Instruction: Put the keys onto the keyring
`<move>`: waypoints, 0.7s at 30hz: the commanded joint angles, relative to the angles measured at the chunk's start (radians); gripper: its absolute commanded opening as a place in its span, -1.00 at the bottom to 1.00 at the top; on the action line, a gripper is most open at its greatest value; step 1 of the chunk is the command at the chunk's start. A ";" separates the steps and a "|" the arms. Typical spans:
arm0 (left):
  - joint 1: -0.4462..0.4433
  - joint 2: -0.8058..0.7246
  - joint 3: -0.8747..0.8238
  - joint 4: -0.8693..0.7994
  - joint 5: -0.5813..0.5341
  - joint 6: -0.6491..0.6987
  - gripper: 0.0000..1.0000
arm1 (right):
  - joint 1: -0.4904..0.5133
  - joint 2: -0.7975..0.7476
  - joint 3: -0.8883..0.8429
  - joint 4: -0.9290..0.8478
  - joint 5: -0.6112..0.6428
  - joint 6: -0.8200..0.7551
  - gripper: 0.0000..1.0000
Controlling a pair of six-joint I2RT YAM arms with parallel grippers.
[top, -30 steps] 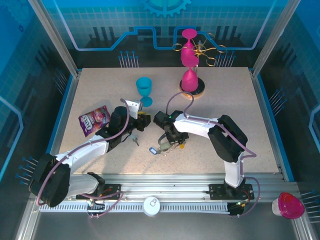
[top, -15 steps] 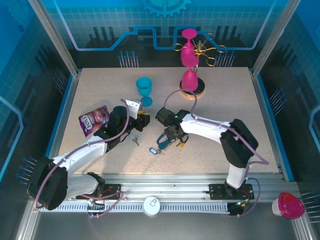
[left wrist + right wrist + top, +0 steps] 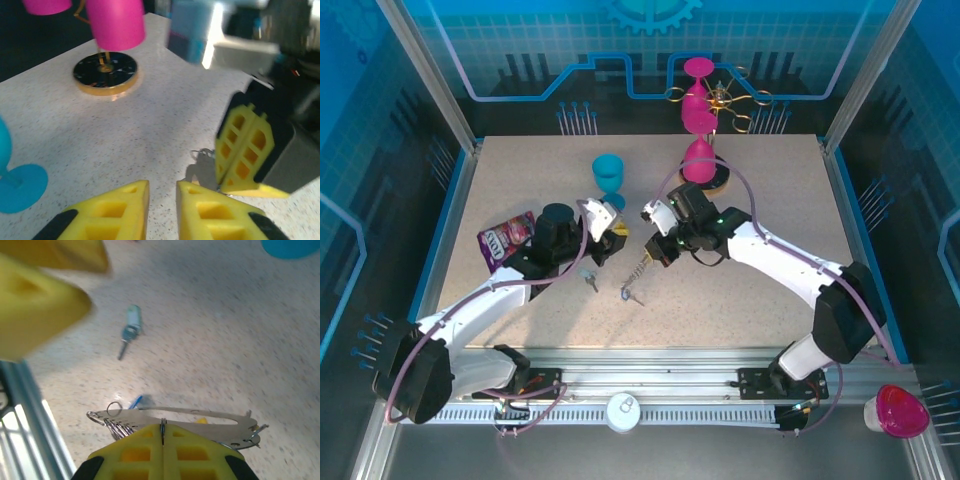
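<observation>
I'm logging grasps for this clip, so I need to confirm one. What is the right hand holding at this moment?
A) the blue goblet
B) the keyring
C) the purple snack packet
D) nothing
B: in the right wrist view the right hand is shut on the keyring, whose metal strap and small rings stick out to either side of it.

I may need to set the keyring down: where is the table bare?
Bare: the table right of the pink stand, and its near edge below the right arm. Crowded: centre-left, around the left gripper, right gripper, loose key and blue goblet.
</observation>
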State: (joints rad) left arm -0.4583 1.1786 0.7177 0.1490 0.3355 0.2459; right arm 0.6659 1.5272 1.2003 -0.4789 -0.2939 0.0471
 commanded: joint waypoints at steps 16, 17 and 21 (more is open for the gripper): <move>0.068 -0.064 -0.072 -0.058 0.422 0.165 -0.55 | -0.017 -0.099 -0.008 0.091 -0.234 -0.225 -1.00; 0.068 -0.066 -0.080 -0.052 0.439 0.169 -0.53 | -0.015 -0.099 -0.007 0.089 -0.231 -0.232 -1.00; 0.068 -0.065 -0.102 -0.014 0.455 0.182 -0.50 | -0.008 -0.098 -0.004 0.085 -0.239 -0.249 -1.00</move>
State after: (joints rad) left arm -0.3973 1.1290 0.6369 0.0921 0.7128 0.3946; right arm 0.6598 1.4528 1.1965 -0.4244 -0.5003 -0.1604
